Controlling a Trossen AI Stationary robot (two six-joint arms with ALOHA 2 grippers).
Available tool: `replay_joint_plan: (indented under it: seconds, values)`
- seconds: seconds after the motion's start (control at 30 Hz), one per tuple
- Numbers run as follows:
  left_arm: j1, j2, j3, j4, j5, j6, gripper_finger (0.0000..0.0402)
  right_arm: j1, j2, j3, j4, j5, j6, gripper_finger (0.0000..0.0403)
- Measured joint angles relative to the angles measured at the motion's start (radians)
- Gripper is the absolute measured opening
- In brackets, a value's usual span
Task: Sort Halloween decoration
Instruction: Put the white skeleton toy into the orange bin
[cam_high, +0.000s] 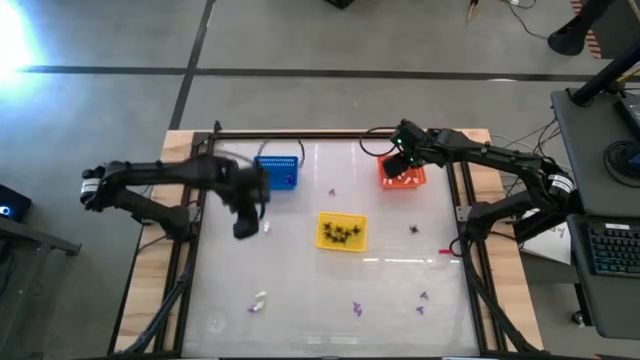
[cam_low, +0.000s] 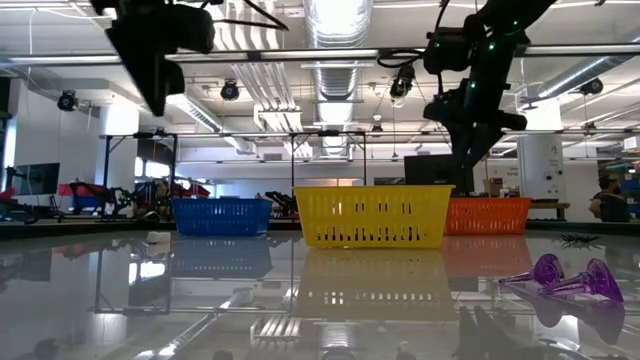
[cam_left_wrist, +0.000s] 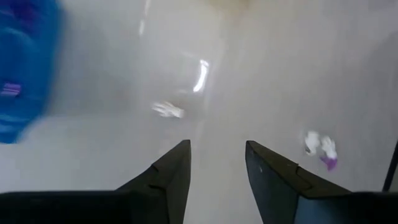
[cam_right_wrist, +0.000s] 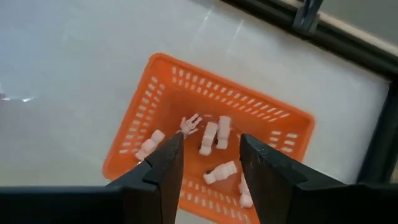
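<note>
Both grippers open and empty: right gripper (cam_right_wrist: 210, 163) over orange basket (cam_right_wrist: 161, 81), so lift clear; left gripper (cam_left_wrist: 216, 163) near white trinket (cam_left_wrist: 168, 110), so centre before closing.

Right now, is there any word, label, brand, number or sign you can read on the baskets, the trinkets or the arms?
None can be read.
Blue basket, yellow basket, orange basket: plain plastic, no lettering shows.
White trinkets in the orange basket: no marks.
Keyboard beside the table: keys too small to read.
Room behind, in the low view: nothing there is legible.
</note>
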Motion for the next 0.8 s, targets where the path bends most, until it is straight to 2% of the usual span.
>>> replay_joint_plan:
  seconds: [0.17, 0.27, 0.47, 0.67, 0.8]
  values:
    - [-0.154, 0.000, -0.114, 0.098, 0.001, -0.129, 0.0131, 0.005, 0.000, 0.000, -0.002, -0.068, 0.034, 0.0146]
    - [-0.234, 0.000, -0.174, 0.165, 0.001, -0.208, 0.0130, 0.013, 0.000, 0.000, -0.003, -0.075, 0.040, 0.0147]
    - [-0.363, 0.000, -0.274, 0.316, 0.000, -0.378, 0.0129, 0.039, 0.000, 0.000, -0.003, -0.122, 0.116, 0.0150]
    - [-0.484, 0.000, -0.308, 0.409, -0.005, -0.513, 0.0129, 0.073, 0.000, 0.000, -0.004, -0.126, 0.169, 0.0150]
    - [-0.558, 0.000, -0.310, 0.449, -0.079, -0.578, 0.0129, 0.099, 0.000, 0.000, -0.004, -0.126, 0.207, 0.0153]
